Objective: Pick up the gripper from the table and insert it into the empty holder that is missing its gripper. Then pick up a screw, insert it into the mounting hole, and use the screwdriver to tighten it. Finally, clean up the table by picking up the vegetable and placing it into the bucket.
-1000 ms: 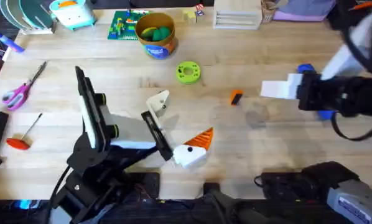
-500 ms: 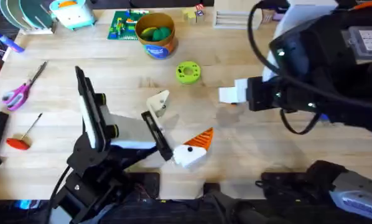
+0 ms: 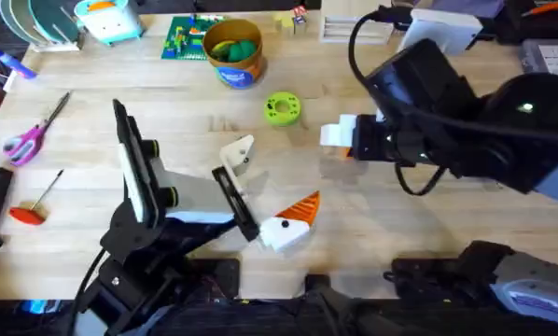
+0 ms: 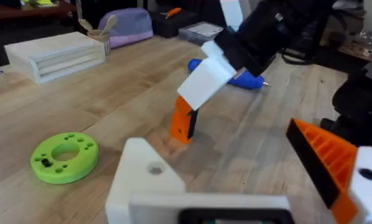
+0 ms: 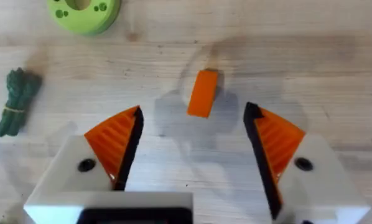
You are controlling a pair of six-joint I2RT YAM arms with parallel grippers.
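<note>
Landmark: the lime-green ring (image 3: pixel 282 108) on the table (image 3: pixel 428 233); I place everything from it.
Gripper piece: the gripper (image 5: pixel 203 93), a small orange finger, lies flat on the wood a short way from the ring, toward my right arm's side; the left wrist view (image 4: pixel 183 121) shows it under my right arm's white finger.
Right gripper (image 5: pixel 191 144): jaws spread wide, one on each side of the piece, touching nothing.
Left gripper (image 4: pixel 248 174): held out over the table, one finger close to the ring; I cannot tell how its jaws stand.
Handling: likely light, stiff plastic that may skid on the wood. I would pinch it across its two long flat sides, near the middle.
Change: a second ago my right gripper was only a short way off to the right with the piece lying in the open; now it has swung in over the piece.
Vegetable (image 5: pixel 15 101): lies near the ring.
</note>
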